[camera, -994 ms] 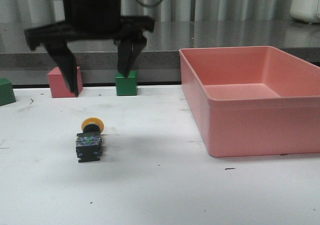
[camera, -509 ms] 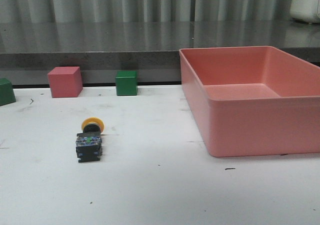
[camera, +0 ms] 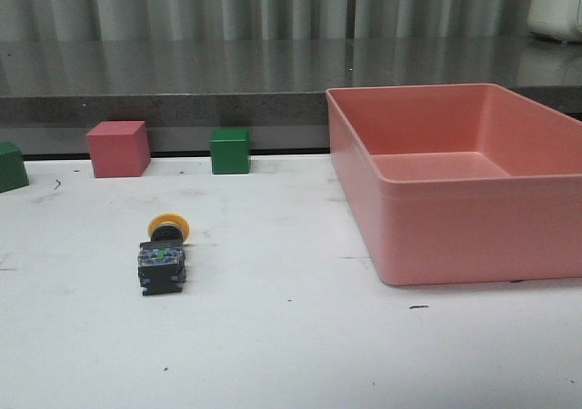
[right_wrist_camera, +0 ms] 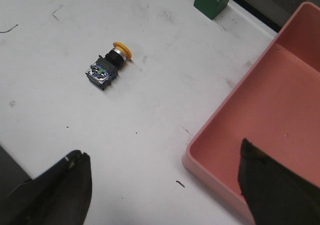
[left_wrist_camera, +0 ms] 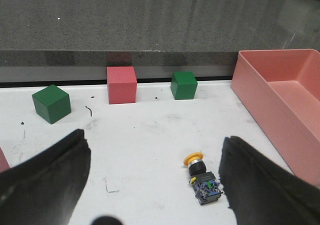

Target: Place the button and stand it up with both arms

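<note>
Yellow-capped button [camera: 162,254]: lying on its side on tabletop [camera: 273,336], left of pink bin [camera: 473,209]; not yet stood.
Left end effector [left_wrist_camera: 150,185]: spread wide above button, empty.
Right end effector [right_wrist_camera: 165,190]: spread, empty, clear for approach.

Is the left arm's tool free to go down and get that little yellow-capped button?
Probably yes. The button lies on its side on bare table, and the left tool is open above it. The cubes and pink bin stand well clear.
</note>
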